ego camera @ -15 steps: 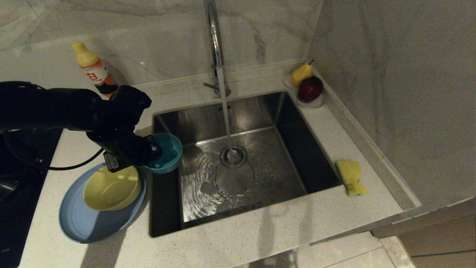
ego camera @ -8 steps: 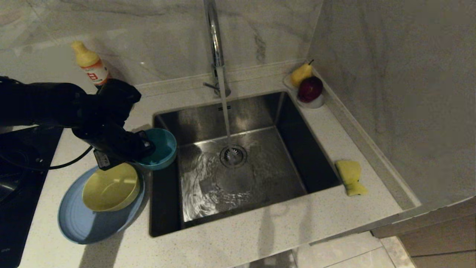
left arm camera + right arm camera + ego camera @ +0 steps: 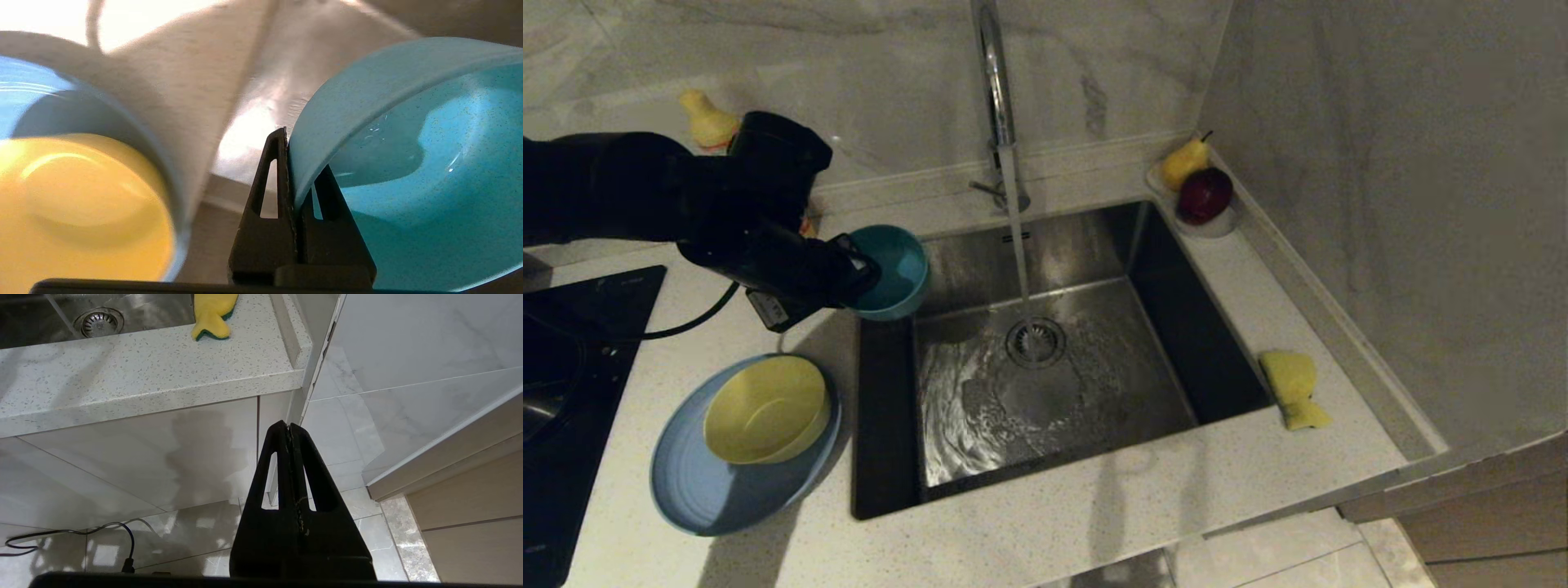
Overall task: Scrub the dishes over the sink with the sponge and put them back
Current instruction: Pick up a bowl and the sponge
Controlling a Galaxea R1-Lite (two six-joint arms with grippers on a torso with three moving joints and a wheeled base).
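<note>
We have the left gripper [image 3: 862,273] clamped on the rim of the teal-blue bowl [image 3: 894,269], one finger inside the wall and one outside, the bowl held tilted in the air over the far-left corner of the sink [image 3: 1176,343]. Water runs from the faucet [image 3: 992,82] onto the drain strainer [image 3: 1035,341], right of the bowl. Our worry is the thin pinch on a wet rim: a quick swing could let the bowl twist or slip and drop into the basin. Water already pooled inside it could spill onto the counter. The yellow bowl [image 3: 766,408] sits in the periwinkle plate [image 3: 698,490] at near left. The sponge [image 3: 1293,388] lies on the counter right of the sink, well apart from us. The right gripper [image 3: 291,430] hangs pressed shut and empty below the counter edge, so scrubbing needs it brought up first.
</note>
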